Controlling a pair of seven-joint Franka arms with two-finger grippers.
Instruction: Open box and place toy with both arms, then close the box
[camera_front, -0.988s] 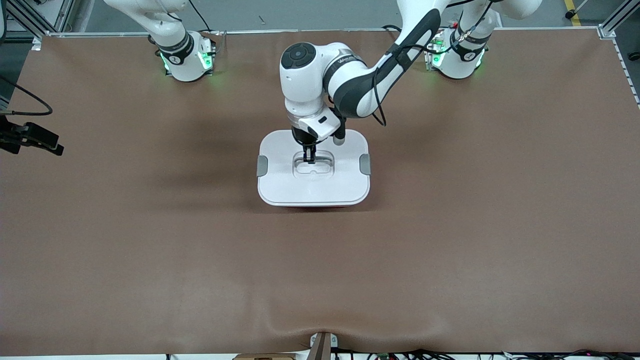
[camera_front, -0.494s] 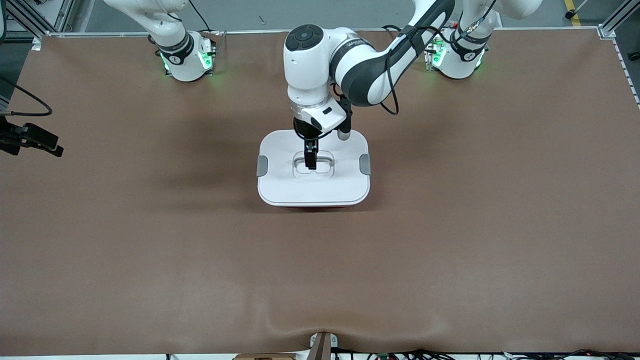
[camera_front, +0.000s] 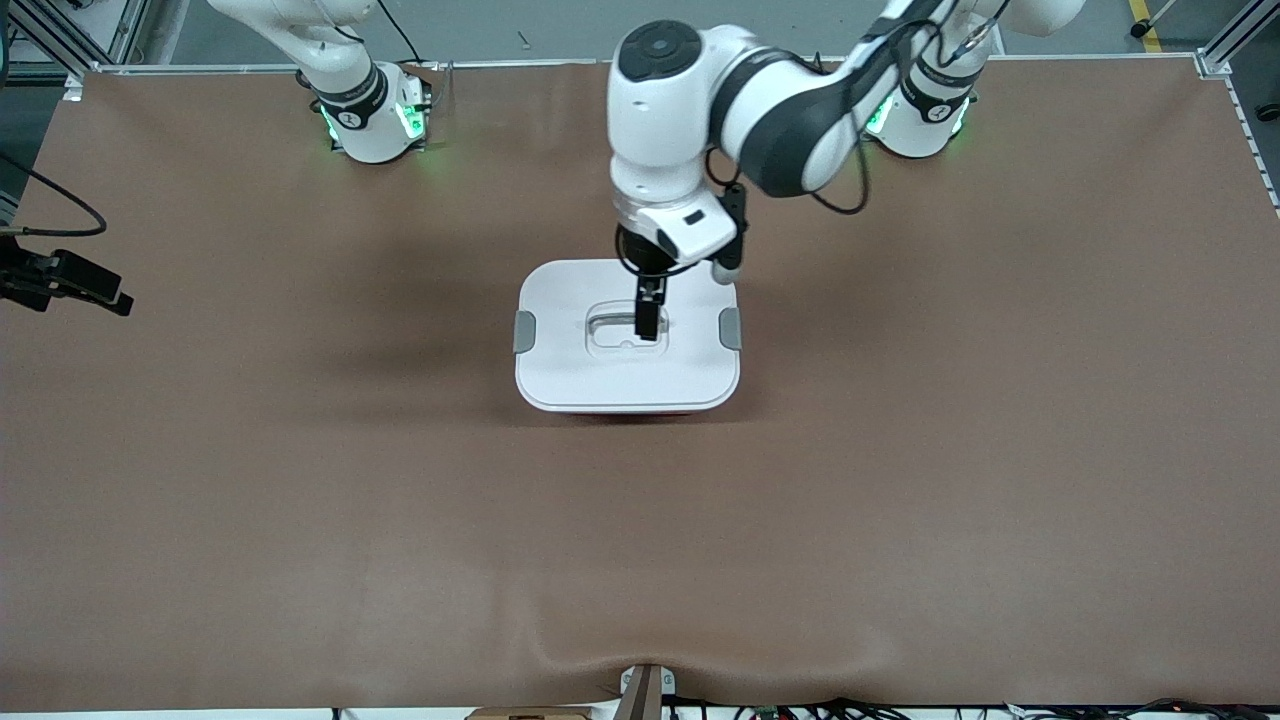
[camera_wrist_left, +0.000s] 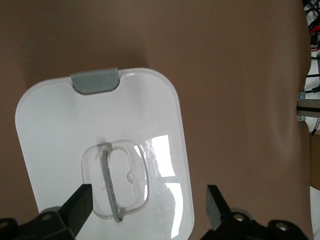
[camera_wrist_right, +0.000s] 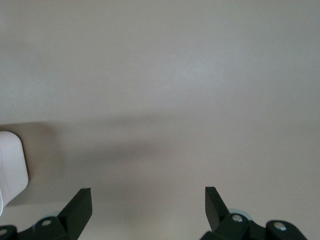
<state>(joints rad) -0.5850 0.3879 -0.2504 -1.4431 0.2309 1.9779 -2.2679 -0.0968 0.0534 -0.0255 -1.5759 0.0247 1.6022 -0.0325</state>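
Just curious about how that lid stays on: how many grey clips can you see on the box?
2. One clip is on the lid's edge toward the right arm's end of the table, the other clip on the edge toward the left arm's end. More may be hidden.

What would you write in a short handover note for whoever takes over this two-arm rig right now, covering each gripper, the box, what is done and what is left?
Left gripper: open, holding nothing, over the clear handle in the lid.
Right gripper: open, empty, over bare table toward the right arm's end; that arm waits.
Box: mid-table, white lid on, a grey clip at each short end.
Toy: not in view anywhere; whether it is inside cannot be told.
Done: the lid sits on the box and nothing grips it.
Left: confirm the toy is in and the clips are fastened.
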